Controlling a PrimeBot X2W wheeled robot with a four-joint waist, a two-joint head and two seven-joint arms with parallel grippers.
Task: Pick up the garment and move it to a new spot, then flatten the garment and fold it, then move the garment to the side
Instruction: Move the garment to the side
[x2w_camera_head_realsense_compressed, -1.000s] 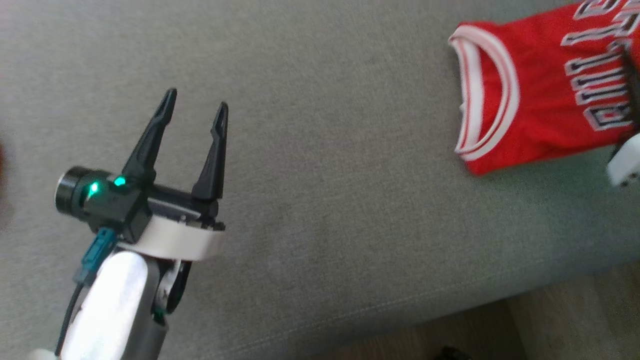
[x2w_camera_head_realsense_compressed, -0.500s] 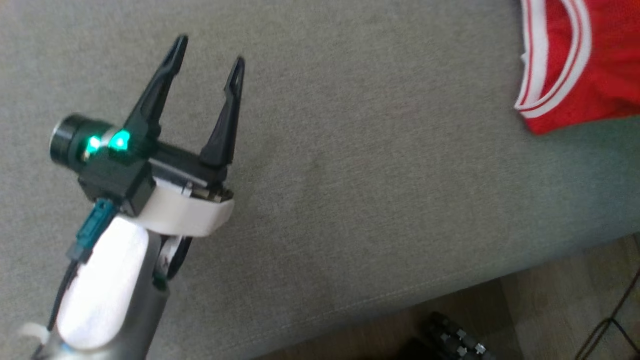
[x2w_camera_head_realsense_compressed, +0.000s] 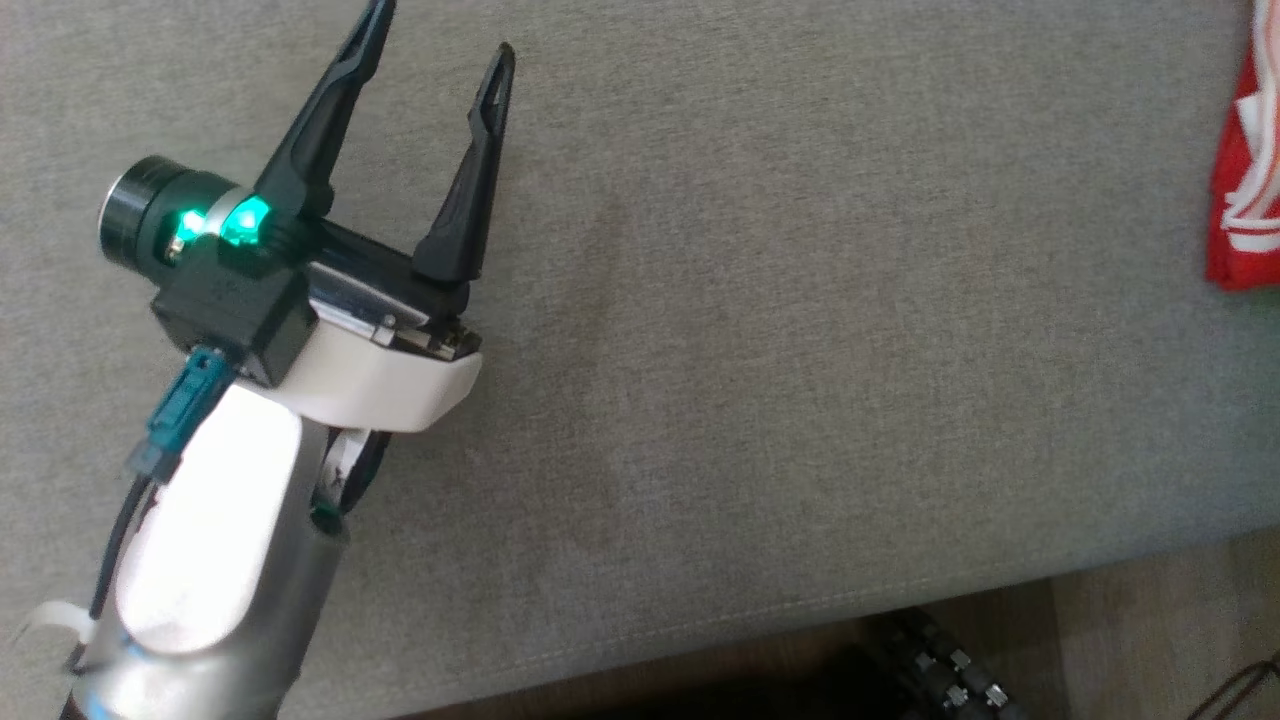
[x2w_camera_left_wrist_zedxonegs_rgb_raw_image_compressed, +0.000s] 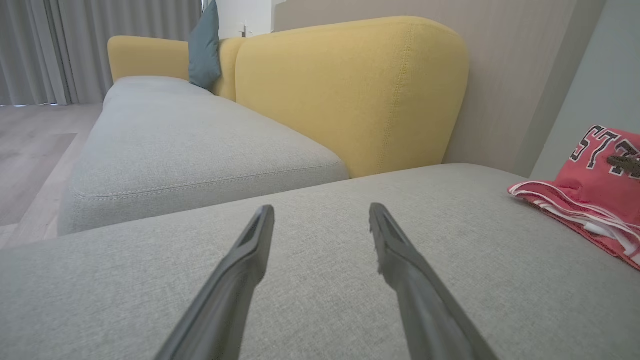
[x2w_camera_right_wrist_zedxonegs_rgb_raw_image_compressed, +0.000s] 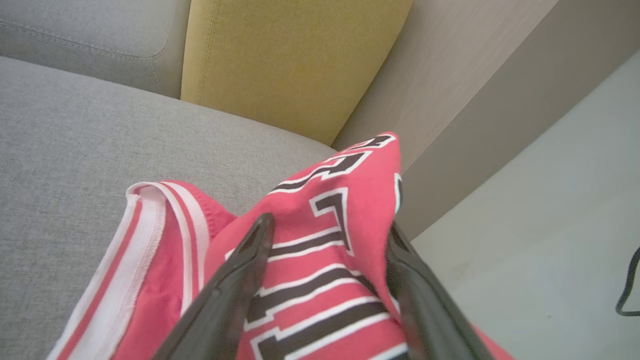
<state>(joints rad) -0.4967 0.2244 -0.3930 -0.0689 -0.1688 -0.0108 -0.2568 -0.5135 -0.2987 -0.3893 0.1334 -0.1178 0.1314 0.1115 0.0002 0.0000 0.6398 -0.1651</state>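
R pincer (x2w_camera_right_wrist_zedxonegs_rgb_raw_image_compressed: 328, 225) wide open astride bunched red jersey (x2w_camera_right_wrist_zedxonegs_rgb_raw_image_compressed: 320, 190); L pincer (x2w_camera_head_realsense_compressed: 442, 30) also wide, well apart from jersey.

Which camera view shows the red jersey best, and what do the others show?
The right wrist view: the jersey is close, with its lettering and striped trim plain. The left wrist view shows it small at the right edge; the head view catches a red sliver.

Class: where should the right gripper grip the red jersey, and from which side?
Probably the raised lettered fold of the jersey, approached the way the right gripper points: that ridge stands between its spread fingers, whereas the striped trim lies lower.
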